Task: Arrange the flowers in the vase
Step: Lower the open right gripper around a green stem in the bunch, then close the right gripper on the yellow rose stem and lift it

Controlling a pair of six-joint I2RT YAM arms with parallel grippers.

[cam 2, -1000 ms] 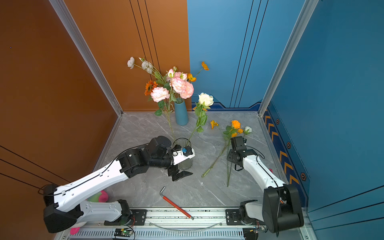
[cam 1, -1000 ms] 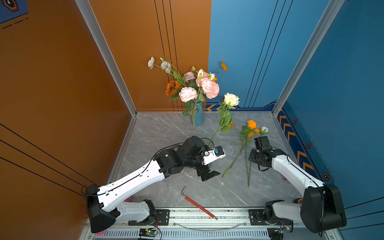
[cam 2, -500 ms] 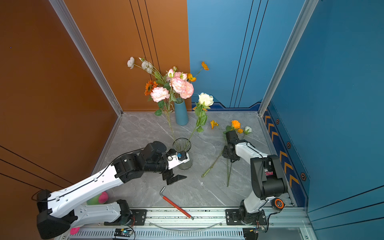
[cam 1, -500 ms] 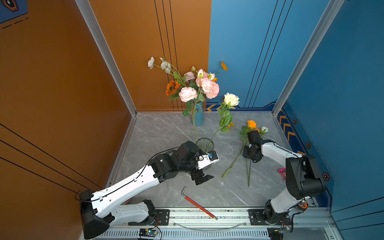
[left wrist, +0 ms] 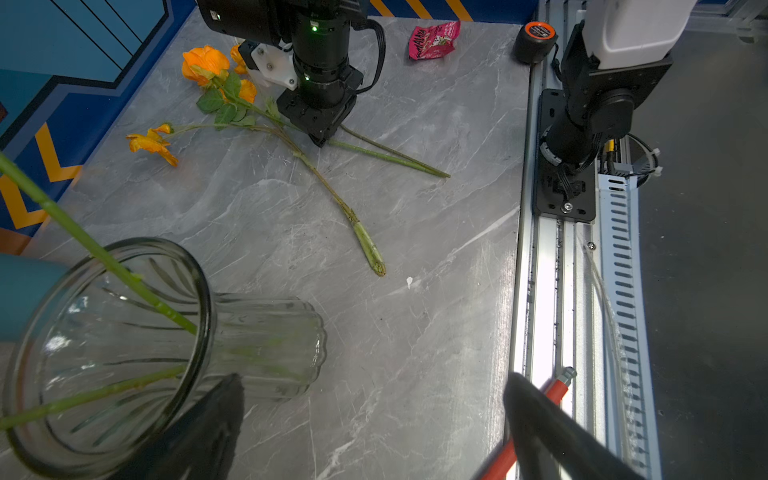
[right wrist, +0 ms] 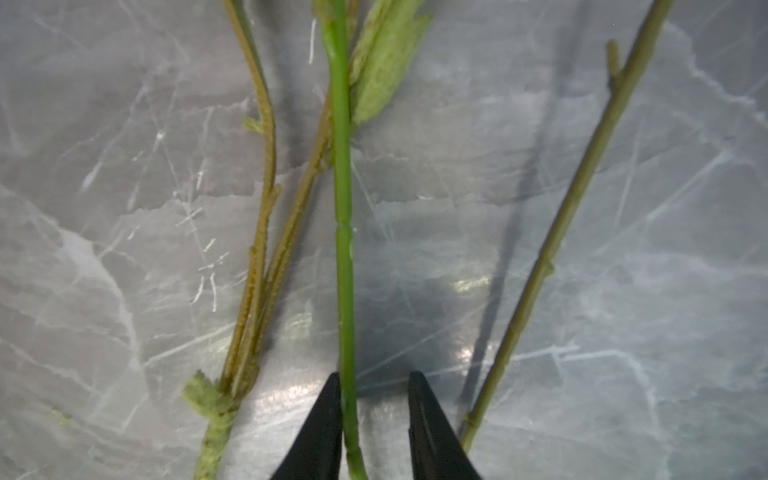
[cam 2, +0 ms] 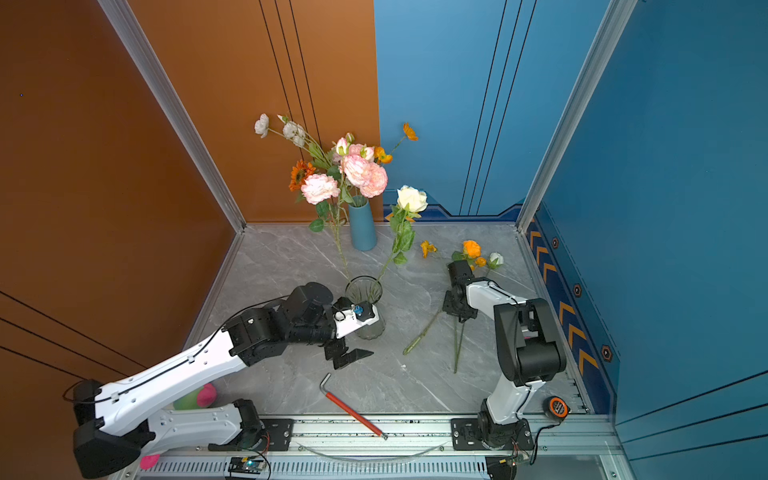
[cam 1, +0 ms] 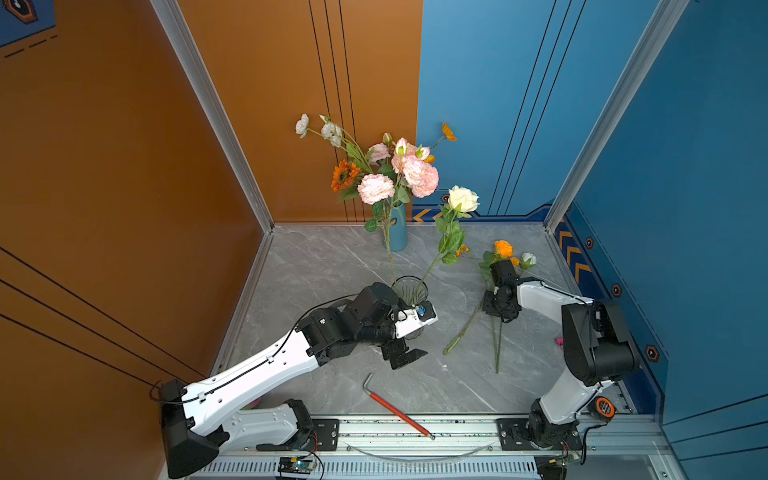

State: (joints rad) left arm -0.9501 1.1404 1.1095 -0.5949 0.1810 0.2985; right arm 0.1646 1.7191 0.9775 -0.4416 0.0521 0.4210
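A clear glass vase (cam 1: 409,277) (cam 2: 370,330) (left wrist: 270,332) stands mid-table and holds two flowers, a cream rose (cam 1: 462,198) and a pink bloom (cam 1: 375,188). More flowers lie on the table at the right, among them an orange bloom (cam 1: 503,248) (cam 2: 471,248) (left wrist: 205,62). My right gripper (cam 1: 498,318) (cam 2: 459,316) (right wrist: 374,411) is down on their stems. Its jaws straddle one green stem (right wrist: 343,208), which touches one finger with a gap to the other. My left gripper (cam 1: 405,355) (cam 2: 349,357) (left wrist: 374,415) hangs open and empty just in front of the glass vase.
A blue vase (cam 1: 397,232) (cam 2: 363,232) with a full bunch stands at the back wall. A red-handled tool (cam 1: 395,409) lies by the front rail. A pink packet (left wrist: 434,39) and a tape measure (cam 1: 603,409) sit at the right edge. Two other stems (right wrist: 257,249) (right wrist: 573,199) flank the straddled one.
My right gripper has moved a little left onto the lying stems and its jaws have narrowed around one. My left gripper has drawn slightly back from the glass vase, staying open.
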